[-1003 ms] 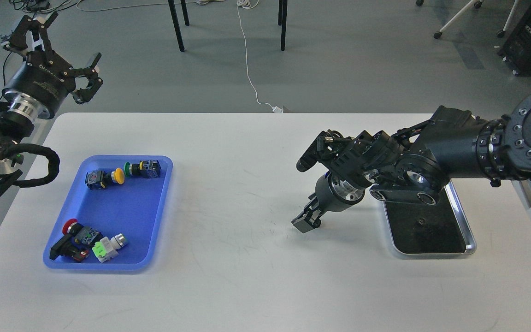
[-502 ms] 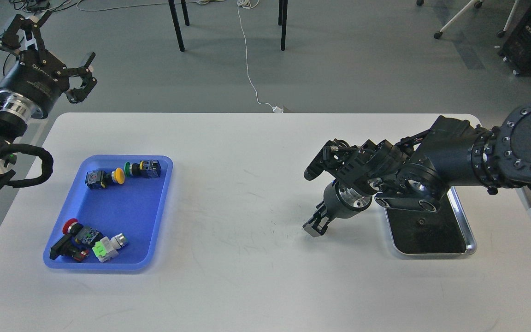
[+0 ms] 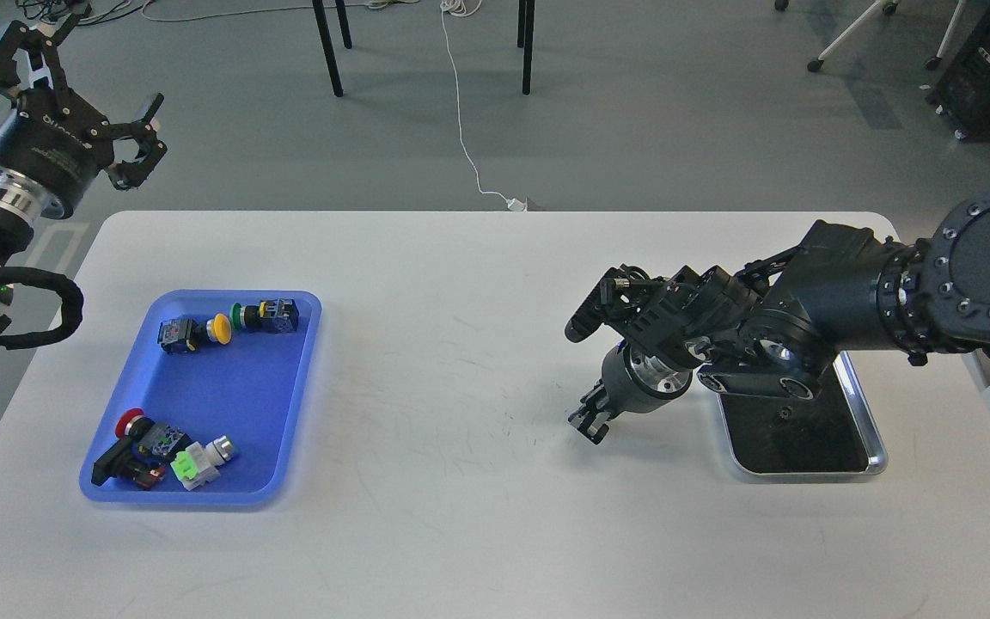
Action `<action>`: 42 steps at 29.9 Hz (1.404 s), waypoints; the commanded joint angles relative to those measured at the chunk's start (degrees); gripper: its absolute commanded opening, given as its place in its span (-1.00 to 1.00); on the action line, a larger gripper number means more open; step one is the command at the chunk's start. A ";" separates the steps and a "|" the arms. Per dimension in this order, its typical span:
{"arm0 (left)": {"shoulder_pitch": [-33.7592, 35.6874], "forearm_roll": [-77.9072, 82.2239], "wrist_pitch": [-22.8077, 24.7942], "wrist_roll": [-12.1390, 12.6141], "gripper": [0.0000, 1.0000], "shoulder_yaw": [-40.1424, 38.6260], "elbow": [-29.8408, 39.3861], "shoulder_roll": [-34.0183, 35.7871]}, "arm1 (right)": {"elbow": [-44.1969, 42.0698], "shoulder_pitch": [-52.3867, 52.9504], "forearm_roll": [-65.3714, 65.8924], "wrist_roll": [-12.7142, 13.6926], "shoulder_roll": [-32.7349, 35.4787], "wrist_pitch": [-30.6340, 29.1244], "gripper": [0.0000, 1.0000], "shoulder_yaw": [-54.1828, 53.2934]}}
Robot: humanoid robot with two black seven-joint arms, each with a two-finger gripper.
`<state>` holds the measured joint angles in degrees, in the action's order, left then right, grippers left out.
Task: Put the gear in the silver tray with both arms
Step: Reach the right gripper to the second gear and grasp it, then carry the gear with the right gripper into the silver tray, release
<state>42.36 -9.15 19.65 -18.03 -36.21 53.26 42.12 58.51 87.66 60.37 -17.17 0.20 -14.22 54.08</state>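
The silver tray (image 3: 876,456) lies at the table's right side, and my right arm covers its far part. Its dark bottom shows only a small dark speck. My right gripper (image 3: 589,424) points down at the table just left of the tray. It is small and dark, so I cannot tell its fingers apart, and I see nothing in it. My left gripper (image 3: 74,86) is open and empty, raised beyond the table's far left corner. Several push-button switches, such as the yellow one (image 3: 220,327) and the red one (image 3: 128,423), lie in the blue tray (image 3: 229,391).
The blue tray sits at the table's left side. Beyond the white table's far edge, black chair legs (image 3: 329,47) and a white cable (image 3: 465,129) are on the grey floor.
My left gripper has moved up and to the left, away from the table. My right gripper has shifted a little to the right, toward the silver tray, and turned at the wrist.
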 commanded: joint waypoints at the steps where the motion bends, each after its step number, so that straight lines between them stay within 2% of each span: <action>1: 0.00 0.01 0.03 0.01 0.94 0.00 0.00 -0.02 | -0.07 0.66 0.09 0.12 0.24 0.07 -0.78 -0.02; 4: 0.00 0.09 0.12 0.01 0.94 0.00 -0.08 0.07 | 0.46 3.38 0.45 0.03 1.91 0.07 -0.79 -0.20; 11: 0.00 0.10 0.03 0.01 0.94 0.00 0.00 0.16 | 0.46 8.66 2.02 -0.06 10.60 0.33 -0.78 -0.73; 19: 0.00 0.10 0.03 0.01 0.94 0.00 0.00 -0.02 | -0.85 3.41 10.46 -0.06 24.75 0.77 -0.77 -0.64; 24: 0.00 0.10 -0.05 0.01 0.94 0.00 0.00 -0.46 | -1.82 -1.44 11.52 -0.06 27.66 2.71 -0.76 -0.73; 33: 0.00 0.45 -0.32 0.10 0.94 0.44 0.00 -0.72 | -6.04 -6.36 12.31 -0.06 27.05 4.20 -0.66 -0.73; 35: 0.00 0.54 -0.32 0.10 0.94 0.53 0.00 -0.72 | -6.22 -6.72 12.31 -0.06 26.88 4.46 -0.60 -0.73; 37: 0.00 0.62 -0.32 0.10 0.94 0.53 0.00 -0.64 | -6.31 -6.89 12.31 -0.06 26.44 4.73 -0.45 -0.73; 39: 0.00 0.62 -0.58 0.10 0.95 0.53 0.00 -0.46 | -6.13 -6.89 12.31 -0.06 26.26 4.82 -0.15 -0.81; 42: 0.09 0.54 -0.67 0.10 0.95 0.44 0.00 -0.28 | -5.87 -6.89 12.40 -0.06 26.52 4.82 0.08 -0.81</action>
<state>42.36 -8.54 19.07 -17.93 -35.68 53.26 41.63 52.32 80.80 72.69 -17.22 26.53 -9.42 53.27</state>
